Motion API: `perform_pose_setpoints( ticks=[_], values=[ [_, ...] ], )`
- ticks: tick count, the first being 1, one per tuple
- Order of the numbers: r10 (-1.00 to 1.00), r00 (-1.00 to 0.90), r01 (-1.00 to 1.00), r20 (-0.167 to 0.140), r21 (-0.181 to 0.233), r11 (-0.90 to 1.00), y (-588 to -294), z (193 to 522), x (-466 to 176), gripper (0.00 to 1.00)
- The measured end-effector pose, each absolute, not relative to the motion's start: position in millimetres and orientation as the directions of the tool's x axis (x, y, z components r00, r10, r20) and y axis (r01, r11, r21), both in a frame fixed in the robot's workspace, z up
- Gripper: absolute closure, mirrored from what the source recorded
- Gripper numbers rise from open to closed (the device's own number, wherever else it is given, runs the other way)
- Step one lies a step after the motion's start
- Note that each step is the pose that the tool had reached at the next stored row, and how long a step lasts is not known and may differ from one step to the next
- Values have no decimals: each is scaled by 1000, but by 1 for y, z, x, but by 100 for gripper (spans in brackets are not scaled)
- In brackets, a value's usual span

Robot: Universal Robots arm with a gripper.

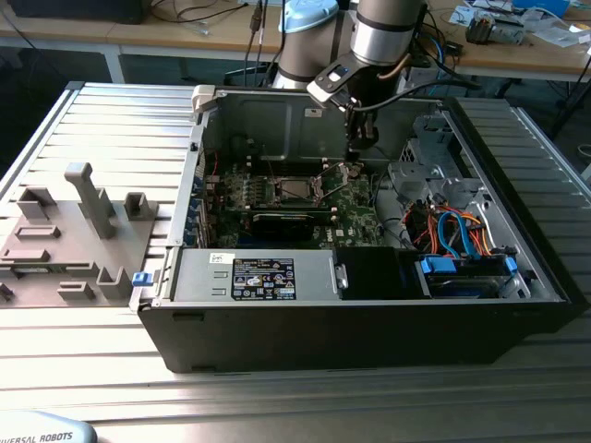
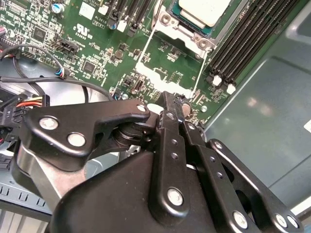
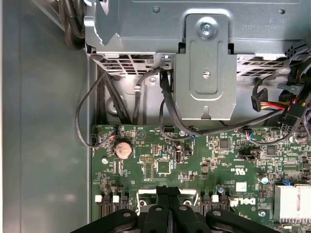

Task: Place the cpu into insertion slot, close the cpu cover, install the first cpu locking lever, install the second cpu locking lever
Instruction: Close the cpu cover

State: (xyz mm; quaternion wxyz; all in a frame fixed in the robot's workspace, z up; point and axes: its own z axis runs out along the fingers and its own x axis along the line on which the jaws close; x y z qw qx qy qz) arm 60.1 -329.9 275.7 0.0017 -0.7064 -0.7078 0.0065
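The cpu point(image 2: 201, 10), a small square chip with a silver top, lies in its socket on the green motherboard point(image 1: 355, 217). The cpu cover point(image 2: 163, 77), a thin silvery frame, is swung open away from the chip, and the board shows through its window. My gripper point(image 2: 167, 97) is shut, its black fingers pressed together with nothing visible between them. Its tips hang just above the cover's free edge point(image 3: 146, 194). In the exterior view the gripper point(image 1: 362, 146) reaches down into the open computer case, to the right of the socket point(image 1: 297, 189). I cannot tell whether it touches the cover.
Black memory slots point(image 2: 248, 39) run beside the socket. A grey metal bracket point(image 3: 206, 68) and loose black cables point(image 3: 146, 97) sit near the gripper. A power supply point(image 1: 268, 277) lines the case front, with a drive bay and blue and orange cables point(image 1: 462, 231) at the exterior view's right.
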Motion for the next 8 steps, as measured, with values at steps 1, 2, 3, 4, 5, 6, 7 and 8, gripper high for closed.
perform_pose_setpoints(
  ticks=[1, 2, 3, 4, 5, 6, 7, 8],
  values=[
    [1000, -2, 1000, -7, -11, 2, -330, 276, 61, 89],
    [1000, -2, 1000, -7, -11, 2, -330, 276, 61, 89],
    [1000, -2, 1000, -7, -11, 2, -330, 276, 62, 89],
    [1000, -2, 1000, -7, -11, 2, -330, 276, 62, 89],
    [1000, -2, 1000, -7, -11, 2, -330, 276, 63, 89],
    [1000, -2, 1000, -7, -11, 2, -330, 276, 63, 89],
    [1000, -2, 1000, -7, -11, 2, -330, 276, 63, 89],
    [1000, -2, 1000, -7, -11, 2, -330, 276, 64, 89]
  ],
)
